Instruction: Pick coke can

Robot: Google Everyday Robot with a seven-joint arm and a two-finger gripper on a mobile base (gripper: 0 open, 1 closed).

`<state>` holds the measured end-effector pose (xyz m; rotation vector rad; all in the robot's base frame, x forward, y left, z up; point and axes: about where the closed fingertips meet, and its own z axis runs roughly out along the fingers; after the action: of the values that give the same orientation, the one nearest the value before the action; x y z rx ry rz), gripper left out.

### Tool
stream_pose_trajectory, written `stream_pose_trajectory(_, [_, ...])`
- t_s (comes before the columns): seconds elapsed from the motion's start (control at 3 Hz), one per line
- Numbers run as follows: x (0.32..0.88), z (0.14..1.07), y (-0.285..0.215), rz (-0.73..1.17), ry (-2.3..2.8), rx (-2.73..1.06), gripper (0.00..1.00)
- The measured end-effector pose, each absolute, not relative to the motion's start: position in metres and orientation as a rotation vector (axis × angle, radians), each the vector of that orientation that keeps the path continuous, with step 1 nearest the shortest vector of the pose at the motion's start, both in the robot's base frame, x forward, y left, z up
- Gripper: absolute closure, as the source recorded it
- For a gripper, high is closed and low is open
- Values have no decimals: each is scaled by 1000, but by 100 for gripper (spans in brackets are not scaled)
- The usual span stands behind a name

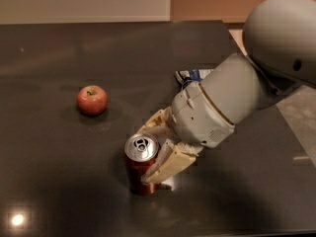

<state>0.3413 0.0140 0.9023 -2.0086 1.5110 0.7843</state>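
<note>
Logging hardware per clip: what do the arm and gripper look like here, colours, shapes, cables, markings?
The gripper, at the coke can, has two cream-tan, blocky, segmented fingers. Behind it comes a smooth light-grey cylindrical wrist with a thin tan seam ring, then a large rounded grey shell. No cables or lettering show.

Gripper point(144, 156) clasps coke can point(139, 149), tbl point(74, 48) front; apple point(92, 99) behind L, bag point(192, 75) behind R.

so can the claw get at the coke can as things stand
Looks like yes: the claw straddles the coke can, a finger against each side, nothing between. The apple sits well off to the side.
</note>
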Motion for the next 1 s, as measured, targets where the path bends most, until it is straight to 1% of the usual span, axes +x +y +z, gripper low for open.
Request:
stream_pose_trajectory(0.33, [359, 922, 8, 778, 1522, -2018, 100])
stream_pose_trajectory(1.0, [391, 967, -7, 804, 1526, -2029, 100])
